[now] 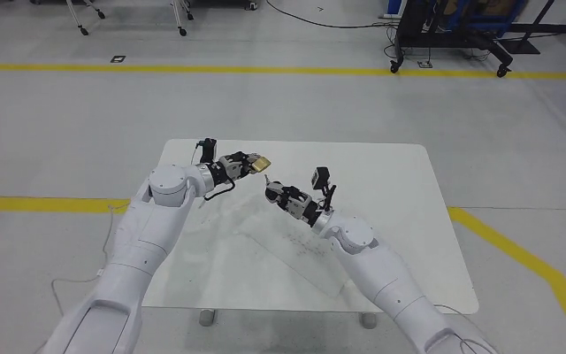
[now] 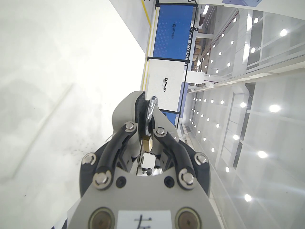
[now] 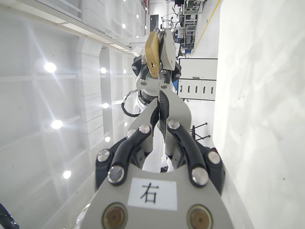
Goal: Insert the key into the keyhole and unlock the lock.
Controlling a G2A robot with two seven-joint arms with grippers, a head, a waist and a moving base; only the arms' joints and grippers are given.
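Observation:
A brass padlock (image 1: 259, 163) is held above the white table (image 1: 398, 177) by my left gripper (image 1: 248, 164), which is shut on it. In the left wrist view the silver shackle (image 2: 151, 109) and a bit of the brass body (image 2: 147, 143) show between the fingers (image 2: 128, 110). My right gripper (image 1: 271, 188) sits just in front of the lock, shut on a thin silver key (image 3: 158, 85). In the right wrist view the key's tip is close under the padlock's (image 3: 152, 51) keyhole face (image 3: 152, 65); contact cannot be told.
Faint streaks and specks mark the table under the right arm. The table's far and right parts are bare. Yellow floor lines (image 1: 265, 69) and wheeled frames (image 1: 451, 35) are well away from the table.

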